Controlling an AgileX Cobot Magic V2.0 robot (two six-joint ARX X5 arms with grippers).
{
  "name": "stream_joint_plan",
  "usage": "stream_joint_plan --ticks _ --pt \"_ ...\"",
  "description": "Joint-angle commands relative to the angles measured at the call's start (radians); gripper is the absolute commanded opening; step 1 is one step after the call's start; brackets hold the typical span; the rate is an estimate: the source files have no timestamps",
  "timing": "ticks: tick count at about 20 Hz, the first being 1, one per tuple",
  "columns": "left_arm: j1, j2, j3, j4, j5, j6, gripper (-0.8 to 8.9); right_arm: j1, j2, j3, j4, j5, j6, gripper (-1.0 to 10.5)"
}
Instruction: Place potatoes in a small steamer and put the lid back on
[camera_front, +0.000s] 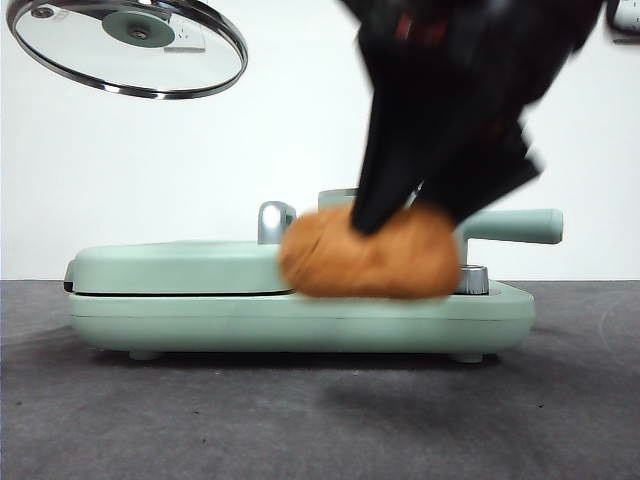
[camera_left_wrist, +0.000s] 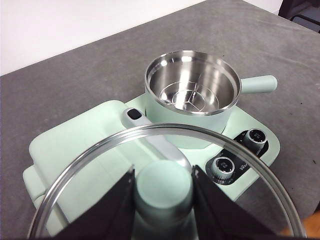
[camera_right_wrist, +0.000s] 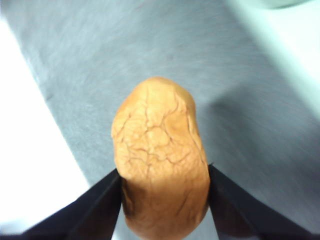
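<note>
Right wrist view shows the potato (camera_right_wrist: 160, 160), orange-brown with a cracked crust, clamped between the two black jaws of the right end effector (camera_right_wrist: 162, 192), lifted above the grey tabletop (camera_right_wrist: 150, 45). Seen from the front, that end effector (camera_front: 400, 215) comes down dark and blurred from above, holding the potato (camera_front: 370, 252) in front of the mint-green appliance base (camera_front: 300, 315), with the steamer's handle (camera_front: 515, 226) just behind it. Over on the left wrist view, the left end effector (camera_left_wrist: 162, 192) grips the lid's mint-green knob (camera_left_wrist: 162, 187), keeping the glass lid (camera_left_wrist: 90, 165) raised; beyond it the small steamer (camera_left_wrist: 192, 82) stands open and empty, beside two control dials (camera_left_wrist: 240, 150).
</note>
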Motion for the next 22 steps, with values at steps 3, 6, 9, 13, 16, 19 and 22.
stream_joint_plan --ticks 3,6,9,13,16,19,22 --pt "-0.002 -0.001 0.017 0.030 0.001 0.000 0.10 -0.058 -0.007 0.213 -0.344 0.152 0.066 2.1" --pt "-0.002 -0.001 0.017 0.030 0.001 0.000 0.10 -0.121 0.011 0.345 -0.440 0.233 0.003 2.1" --pt "-0.002 -0.001 0.017 0.030 0.001 0.000 0.10 -0.203 0.079 0.463 -0.443 0.234 -0.053 2.1" --pt "-0.002 -0.001 0.017 0.030 0.001 -0.001 0.10 -0.275 0.218 0.633 -0.442 0.234 -0.109 2.1" --pt "-0.002 -0.001 0.017 0.030 0.001 -0.001 0.10 -0.302 0.313 0.749 -0.421 0.234 -0.125 2.1" --pt "-0.002 -0.001 0.017 0.030 0.001 -0.001 0.10 -0.319 0.383 0.822 -0.398 0.233 -0.141 2.1" --pt "-0.002 -0.001 0.018 0.030 0.001 -0.002 0.10 -0.332 0.452 0.876 -0.381 0.230 -0.146 2.1"
